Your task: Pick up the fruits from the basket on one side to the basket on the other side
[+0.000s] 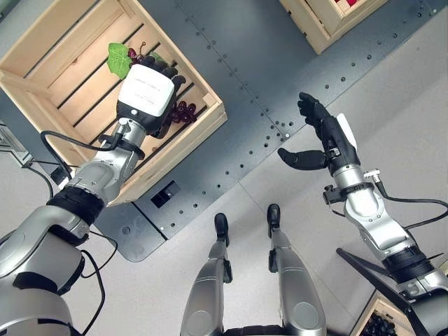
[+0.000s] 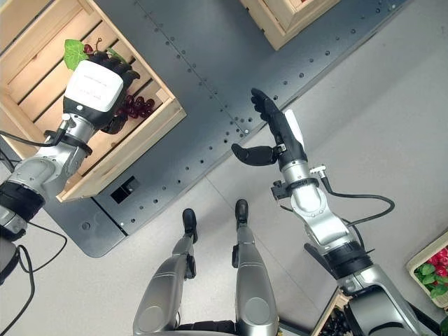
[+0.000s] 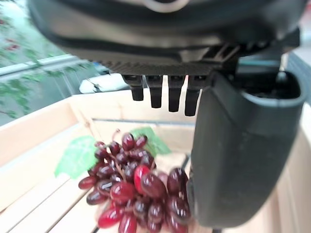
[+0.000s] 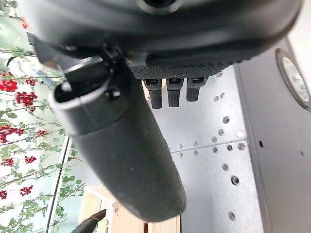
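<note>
A slatted wooden crate is sitting in the upper left of the frame, on a dark metal table top running diagonally across grey floor. The left hand is reaching into the crate, its dark fingers lying over a bunch of dark red grapes with a green leaf; it is not gripping them. The right hand is hanging right of centre above the floor, fingers straight and thumb spread. A second wooden crate is showing at the top edge, and another container with dark fruit at the lower right corner.
</note>
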